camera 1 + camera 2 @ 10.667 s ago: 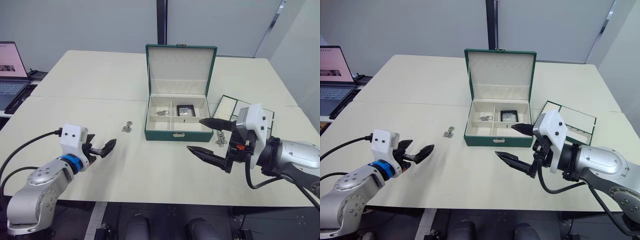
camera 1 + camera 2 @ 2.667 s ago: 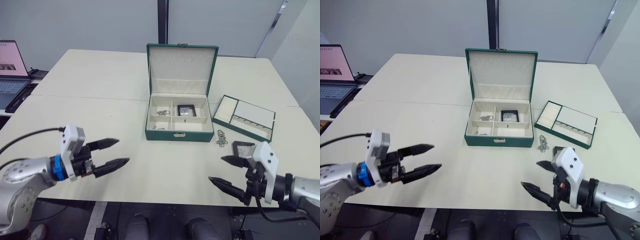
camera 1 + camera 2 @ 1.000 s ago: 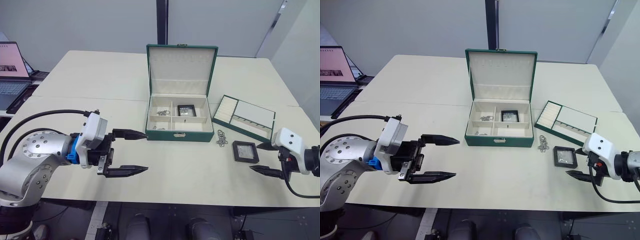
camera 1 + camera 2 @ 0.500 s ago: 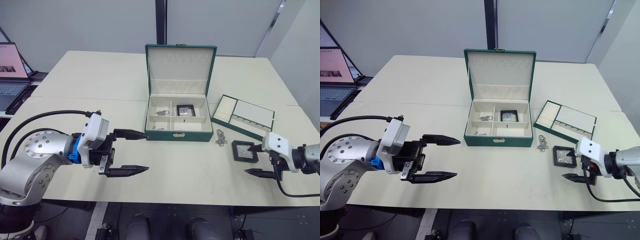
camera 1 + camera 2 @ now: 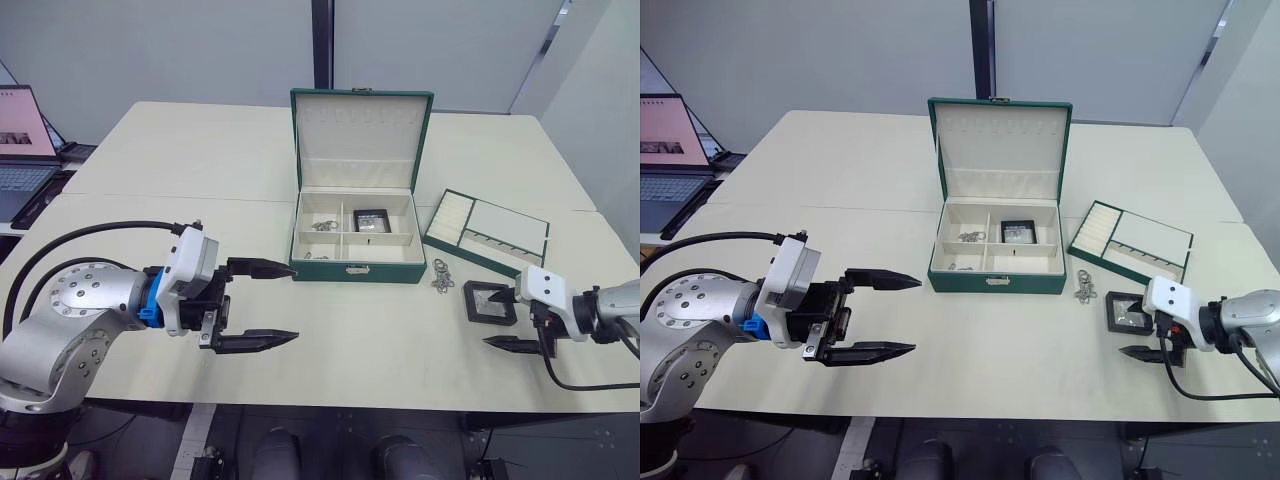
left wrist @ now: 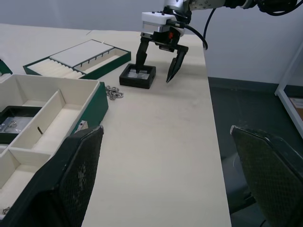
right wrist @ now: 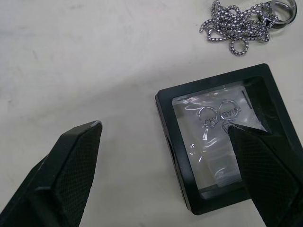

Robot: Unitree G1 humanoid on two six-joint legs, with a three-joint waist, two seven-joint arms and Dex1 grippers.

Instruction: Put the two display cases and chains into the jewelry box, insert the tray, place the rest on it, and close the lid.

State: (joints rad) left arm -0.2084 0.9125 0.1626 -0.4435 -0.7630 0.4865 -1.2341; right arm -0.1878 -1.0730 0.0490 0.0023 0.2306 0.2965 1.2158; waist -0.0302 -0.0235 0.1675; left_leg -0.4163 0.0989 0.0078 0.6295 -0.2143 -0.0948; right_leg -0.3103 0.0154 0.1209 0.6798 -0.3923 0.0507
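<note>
The jewelry box stands open mid-table, its lid upright. One display case and chains lie in its compartments. The other display case lies flat on the table to the right, with a chain beside it and the tray behind. My right gripper is open astride this case's near edge: one fingertip is over its window, the other over bare table. The left gripper hovers open and empty, left of the box front.
A laptop sits off the table's far left corner. The table's front edge runs close below both grippers. The left wrist view shows the table's right edge just past the case and right gripper.
My right gripper has slid left over the last second, from beside the case to over it. The left gripper has stayed about where it was, still open.
</note>
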